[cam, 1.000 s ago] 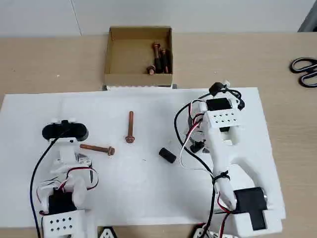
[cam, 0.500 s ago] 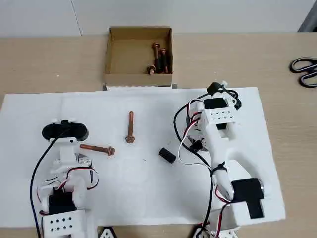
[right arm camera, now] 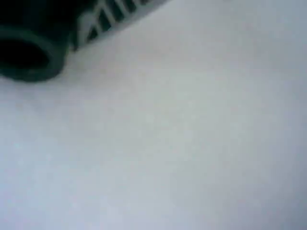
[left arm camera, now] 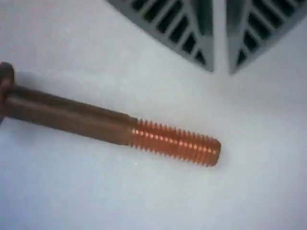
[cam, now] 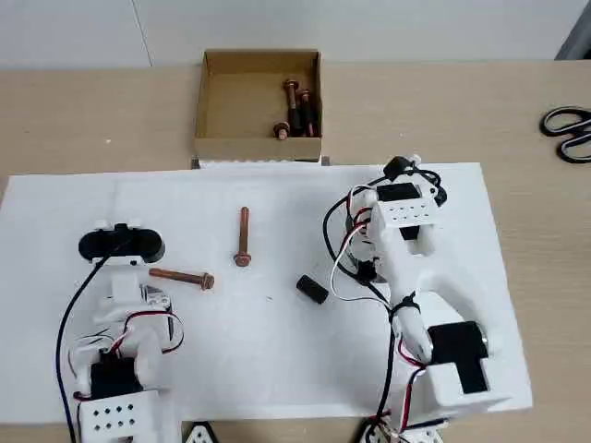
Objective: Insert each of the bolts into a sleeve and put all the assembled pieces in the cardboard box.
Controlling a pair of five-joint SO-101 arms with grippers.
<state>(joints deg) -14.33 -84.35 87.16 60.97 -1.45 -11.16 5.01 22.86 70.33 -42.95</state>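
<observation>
**Status: partly done.** The cardboard box [cam: 211, 101] is sitting on the wooden table [cam: 92, 111], just past the far edge of the white sheet [cam: 277, 369]. Assembled pieces [cam: 295, 109] are lying along its right wall. I am counting three, though they are overlapping.

Two bare bolts are waiting on the sheet's left half. The lengthwise bolt [cam: 243, 236] is pointing toward the box. The crosswise bolt [cam: 182, 276] is lying nearer the left edge, just beside the left arm [cam: 125, 305]. A loose sleeve [cam: 312, 289] is resting near the sheet's middle, apart from both bolts.

Judgement: two insertions and two drops into the box are remaining.

**Grippers.** The left gripper [left arm camera: 220, 66] is hovering just off the crosswise bolt's threaded tip. Its jaws are standing close together with a thin slit between them, gripping nothing. For the right gripper [right arm camera: 112, 14], I cannot tell the jaw state. A second sleeve [right arm camera: 26, 55] is showing right beside it, and I cannot tell whether it is gripped or merely lying there.

**Materials.**
- **Bolts:** these are looking like copper-toned metal, with a smooth shank, a flanged head, and fine thread covering roughly the last third.
- **Sleeves:** these are reading as short matte black tubes with a round open bore.
- **Left gripper's fingers [left arm camera: 182, 28]:** these are showing as grey plastic, ribbed and tapering.
- **Box:** this is appearing as plain brown card, open-topped.
- **Sheet:** this is looking smooth and matt.
</observation>
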